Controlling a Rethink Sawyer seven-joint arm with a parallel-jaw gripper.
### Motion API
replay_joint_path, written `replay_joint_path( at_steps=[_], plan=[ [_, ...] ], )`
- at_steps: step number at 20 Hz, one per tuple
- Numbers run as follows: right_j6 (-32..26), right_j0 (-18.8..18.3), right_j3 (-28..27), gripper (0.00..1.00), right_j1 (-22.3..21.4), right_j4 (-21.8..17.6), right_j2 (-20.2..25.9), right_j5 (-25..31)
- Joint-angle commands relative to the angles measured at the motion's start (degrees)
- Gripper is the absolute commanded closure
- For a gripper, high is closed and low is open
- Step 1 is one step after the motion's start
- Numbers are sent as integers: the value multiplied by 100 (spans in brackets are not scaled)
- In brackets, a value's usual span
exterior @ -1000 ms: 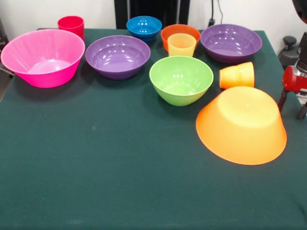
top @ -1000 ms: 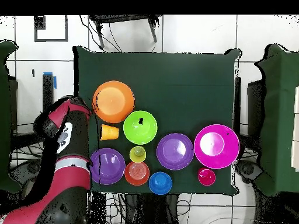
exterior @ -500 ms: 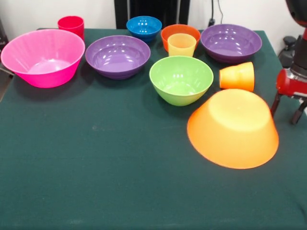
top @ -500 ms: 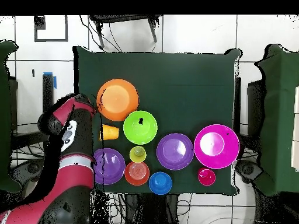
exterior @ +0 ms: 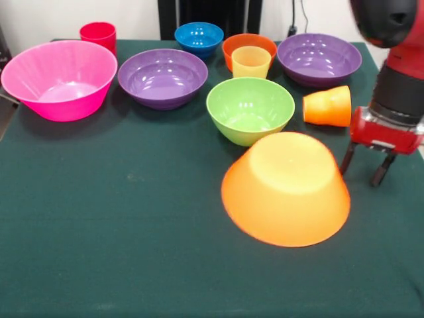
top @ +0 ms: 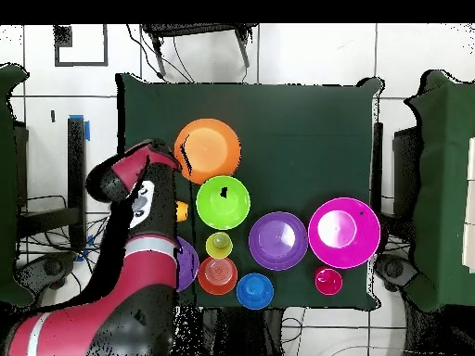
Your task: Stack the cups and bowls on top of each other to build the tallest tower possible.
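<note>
A dark green cloth (exterior: 132, 252) covers the worktop. In the overhead view, pale floor tiles (top: 306, 51) surround it, a strip of blue tape (top: 79, 124) lies left, and cables (top: 306, 324) trail below.

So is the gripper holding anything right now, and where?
Nothing. The gripper is open and empty, just beside the upside-down big orange bowl.
</note>
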Motion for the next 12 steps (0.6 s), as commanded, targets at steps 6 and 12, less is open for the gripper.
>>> replay_joint_path(
  at_steps=[6, 12],
  plan=[
    [-1634, -1102, -74, 0, 180, -530, 868, 129],
    [-1940, -1391, -269, 0, 326, -714, 1116, 241]
  ],
)
